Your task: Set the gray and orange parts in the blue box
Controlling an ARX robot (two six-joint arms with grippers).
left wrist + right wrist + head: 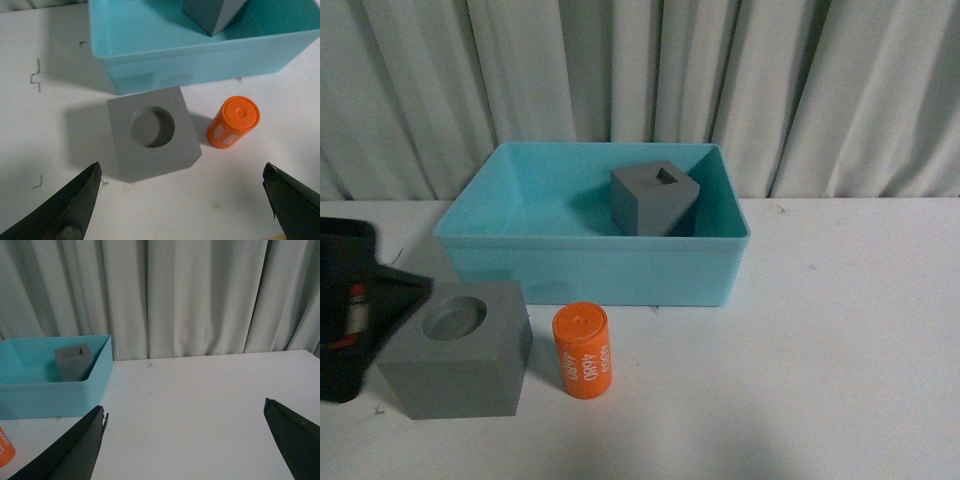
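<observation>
The blue box (590,268) stands at the back of the white table, and a gray cube with a square recess (654,198) leans tilted inside it, toward its right side. In front of the box stands a gray cube with a round recess (457,349), and an orange cylinder (582,350) with white lettering stands upright just right of it. My left gripper (182,176) hovers open above and in front of this cube (152,132) and the cylinder (233,122). My right gripper (185,414) is open over bare table, off to the right of the box (55,385).
A black part of the left arm (345,305) sits at the left edge of the front view, beside the round-recess cube. A pale curtain (640,80) hangs right behind the table.
</observation>
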